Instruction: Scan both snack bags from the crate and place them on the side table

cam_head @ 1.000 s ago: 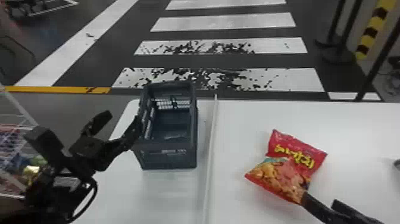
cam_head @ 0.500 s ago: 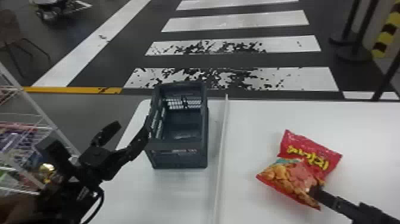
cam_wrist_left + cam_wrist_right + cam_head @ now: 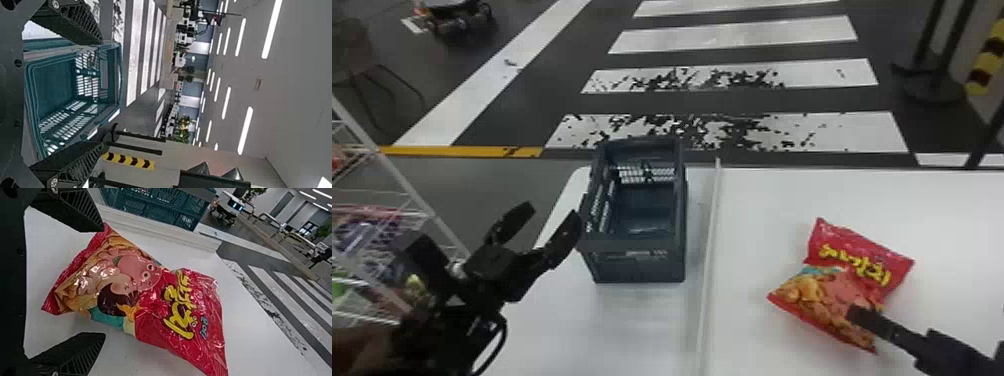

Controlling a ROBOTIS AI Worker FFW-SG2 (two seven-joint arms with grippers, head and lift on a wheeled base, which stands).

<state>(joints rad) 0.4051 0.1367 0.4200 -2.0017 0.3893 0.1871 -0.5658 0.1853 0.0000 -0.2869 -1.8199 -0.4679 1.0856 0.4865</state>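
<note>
the left claw (image 3: pixel 551 212) is just beside the near left side of the dark blue-grey plastic crate (image 3: pixel 637 269), its two black fingers spread wide; whether one touches the crate's wall, i cannot tell. in the left wrist view the crate shows between those fingers and past them. the crate stands upright on the white worktop (image 3: pixel 947 205), left of a raised white strip (image 3: pixel 710 250).

the right claw (image 3: pixel 891 332) is at the near right edge of the red snack bag (image 3: pixel 864 280), with one finger in front of it in the head view. the right wrist view has this claw wide too, the bag lying beyond and partly between the fingers, so it isn't gripped. the bag lies printed side up, to the right of the strip and well apart from the crate.

a white wire rack (image 3: pixel 399 179) with colourful packages stands at the left. past the worktop, broad white stripes (image 3: pixel 732 37) and a yellow line (image 3: pixel 457 151) mark the dark floor.
</note>
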